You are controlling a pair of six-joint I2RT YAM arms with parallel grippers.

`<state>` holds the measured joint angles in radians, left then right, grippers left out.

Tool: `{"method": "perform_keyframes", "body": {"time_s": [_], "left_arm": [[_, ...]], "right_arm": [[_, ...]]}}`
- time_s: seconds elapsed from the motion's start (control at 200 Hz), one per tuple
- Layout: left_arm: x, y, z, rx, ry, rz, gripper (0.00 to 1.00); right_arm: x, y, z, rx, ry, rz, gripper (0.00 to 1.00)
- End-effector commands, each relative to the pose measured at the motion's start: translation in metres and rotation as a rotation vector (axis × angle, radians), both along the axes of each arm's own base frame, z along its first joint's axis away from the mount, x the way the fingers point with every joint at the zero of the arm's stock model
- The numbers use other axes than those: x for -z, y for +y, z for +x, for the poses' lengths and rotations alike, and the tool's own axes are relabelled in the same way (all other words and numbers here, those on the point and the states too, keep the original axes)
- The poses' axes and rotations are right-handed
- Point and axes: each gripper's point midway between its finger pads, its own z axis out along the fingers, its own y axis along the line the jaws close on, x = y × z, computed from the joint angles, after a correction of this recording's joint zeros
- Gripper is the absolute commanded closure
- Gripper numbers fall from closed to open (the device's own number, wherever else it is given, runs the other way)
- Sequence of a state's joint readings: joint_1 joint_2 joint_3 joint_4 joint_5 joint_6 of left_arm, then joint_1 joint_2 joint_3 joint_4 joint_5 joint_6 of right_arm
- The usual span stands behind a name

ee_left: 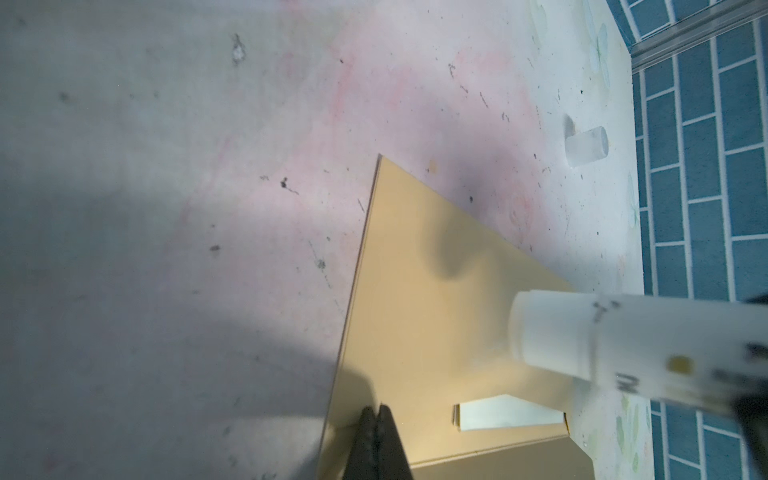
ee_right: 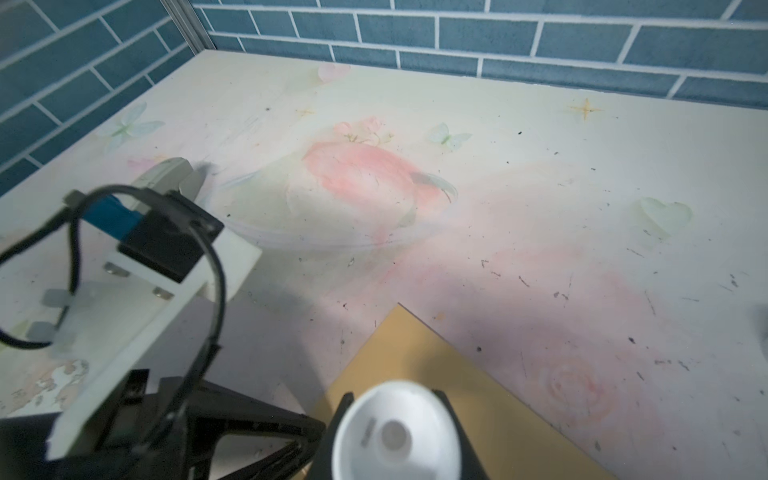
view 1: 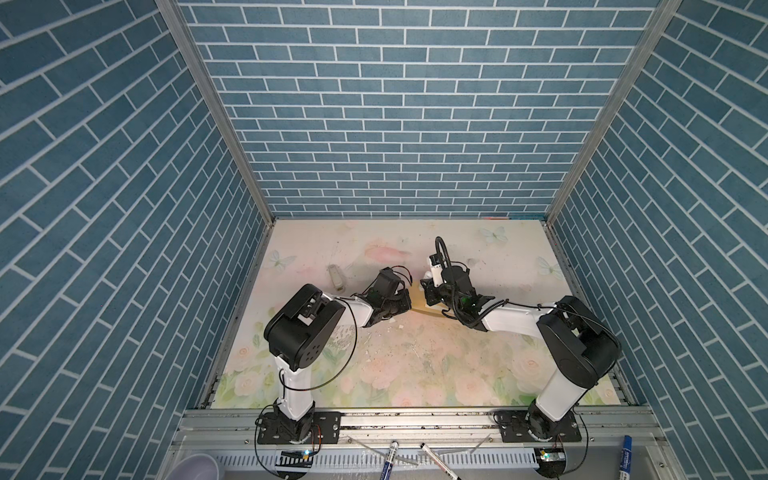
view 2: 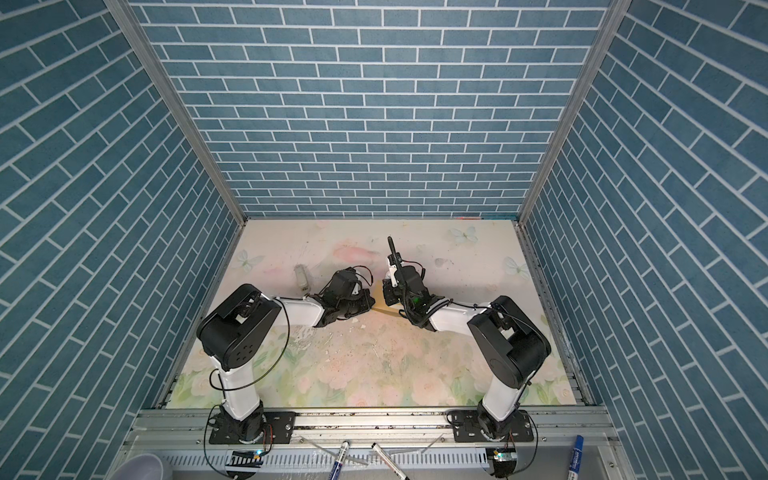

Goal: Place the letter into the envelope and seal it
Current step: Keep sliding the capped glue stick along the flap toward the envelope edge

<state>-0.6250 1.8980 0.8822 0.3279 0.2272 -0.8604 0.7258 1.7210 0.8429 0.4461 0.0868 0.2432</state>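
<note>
In both top views: floral table [view 1: 415,365], blue brick walls [view 1: 374,124] all round, just a sliver of envelope [view 1: 417,300] showing between left gripper [view 1: 405,307] and right gripper [view 1: 428,291].

From the left wrist: letter [ee_left: 507,415] tucked inside the envelope's mouth, flap [ee_left: 540,461] open. Left jaws squeezed together, tips down near its edge.

From the right wrist: clamped round a white tube [ee_right: 399,432], held over the envelope, contact unclear.

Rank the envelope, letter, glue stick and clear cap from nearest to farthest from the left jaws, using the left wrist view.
1. Envelope: its edge right at the shut left jaws' tips.
2. Letter: pale strip showing in the envelope's mouth, just beside them.
3. Glue stick: held above the envelope, further along it.
4. Clear cap: on the table beyond the envelope, farthest.
</note>
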Motion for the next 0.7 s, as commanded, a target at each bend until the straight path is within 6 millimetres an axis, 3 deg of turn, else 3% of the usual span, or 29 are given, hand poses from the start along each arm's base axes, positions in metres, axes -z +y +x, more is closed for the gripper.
{"method": "perform_keyframes", "body": {"time_s": [0.0, 0.695], "left_arm": [[0.076, 0.041, -0.051, -0.010, 0.239, 0.206, 1.00], [0.079, 0.041, -0.052, -0.011, 0.247, 0.207, 1.00]], "right_arm": [[-0.008, 0.005, 0.009, -0.002, -0.049, -0.044, 1.00], [0.042, -0.006, -0.009, -0.026, 0.038, -0.183, 1.00]]}}
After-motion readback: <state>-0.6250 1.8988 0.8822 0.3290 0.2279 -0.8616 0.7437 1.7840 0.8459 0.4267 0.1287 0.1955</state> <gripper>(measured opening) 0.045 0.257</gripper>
